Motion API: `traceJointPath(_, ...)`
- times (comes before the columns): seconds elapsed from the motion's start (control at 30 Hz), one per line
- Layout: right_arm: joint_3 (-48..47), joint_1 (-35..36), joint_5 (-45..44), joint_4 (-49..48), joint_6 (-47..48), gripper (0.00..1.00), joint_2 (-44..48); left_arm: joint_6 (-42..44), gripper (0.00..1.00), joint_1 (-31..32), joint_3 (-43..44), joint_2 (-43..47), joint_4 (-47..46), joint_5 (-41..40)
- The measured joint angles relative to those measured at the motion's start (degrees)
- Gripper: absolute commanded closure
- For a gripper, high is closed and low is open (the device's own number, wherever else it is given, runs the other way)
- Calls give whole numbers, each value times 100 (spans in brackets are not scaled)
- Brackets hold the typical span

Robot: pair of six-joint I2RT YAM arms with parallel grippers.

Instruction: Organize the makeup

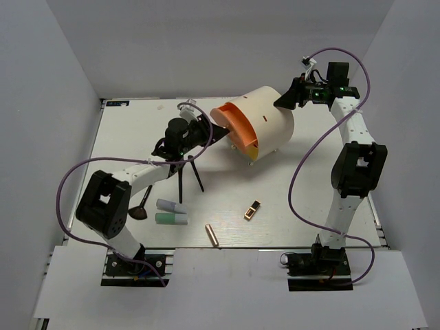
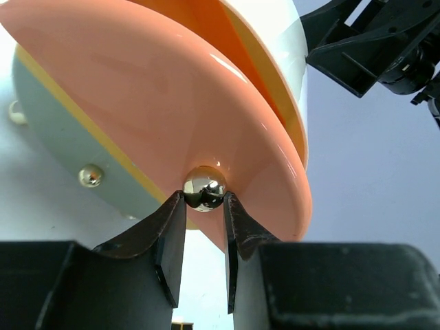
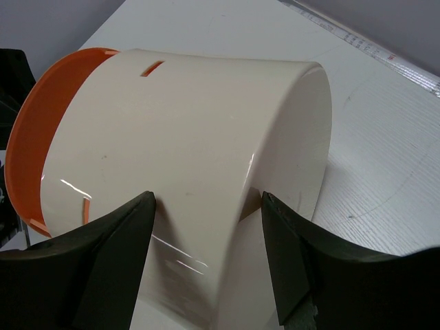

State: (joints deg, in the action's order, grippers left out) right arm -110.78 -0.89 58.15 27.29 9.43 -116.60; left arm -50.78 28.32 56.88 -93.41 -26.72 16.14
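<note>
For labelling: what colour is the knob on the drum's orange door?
Mirror-like silver knob; left wrist view shows it best.

The top external camera looks down from above the near edge over the whole table [image 1: 309, 206]. The left wrist camera faces far-right past the left gripper [image 2: 204, 201], tight on the drum [image 2: 172, 89]. The right wrist camera faces left past the right gripper [image 3: 206, 203], close on that same drum.

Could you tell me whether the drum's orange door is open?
Partly open: the orange door angles away from the cream drum, left gripper pinching its knob.
</note>
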Motion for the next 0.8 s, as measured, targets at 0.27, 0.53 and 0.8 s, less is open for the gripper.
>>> traceJointPath(0.27, 2, 0, -57, 24, 13, 18, 0, 190, 47, 0, -111, 216, 280, -212)
traceJointPath(0.53, 11, 4, 11, 205, 146, 11, 2, 291, 19, -15, -101, 214, 667, -367)
traceJointPath(0.8, 219, 20, -168, 302, 402, 11, 256, 382, 18, -15, -101, 570, 1095, -658)
